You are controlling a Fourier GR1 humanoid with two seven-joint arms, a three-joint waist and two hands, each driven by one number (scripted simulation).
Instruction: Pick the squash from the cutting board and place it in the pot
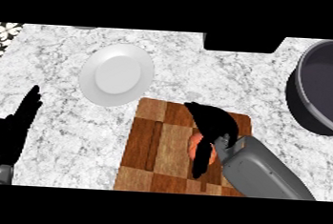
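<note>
Head view, looking steeply down on a speckled white stone counter [63,123]. Checkered wooden cutting board [160,152] sits low and centre, running out past the lower edge, with a long dark groove down its left side. The squash [195,145] is on the board's right half, only showing as orange patches, most of it covered. Right hand [213,122] is over it: black palm above the squash's far end, fingers stretched out past it and a dark thumb running across the squash's front, so the hand is open, not yet closed round the squash. Cannot tell whether the squash rests on the wood or is just clear of it. The grey right forearm [265,174] comes in from the lower right, crossing the board's right edge. Dark grey pot [303,109] stands at the right edge, partly cut off by it, well apart from the board and beyond it; the part of its inside that shows is bare. White round plate [117,74] lies just beyond the board's upper left corner, nothing on it. Left hand [11,132] rests at the left edge, clear of the board, fingers straight and pointing up, holding nothing. A black block [243,42] sits at the top edge, centre right. A patterned black-and-white patch [3,36] shows in the upper left corner.
</note>
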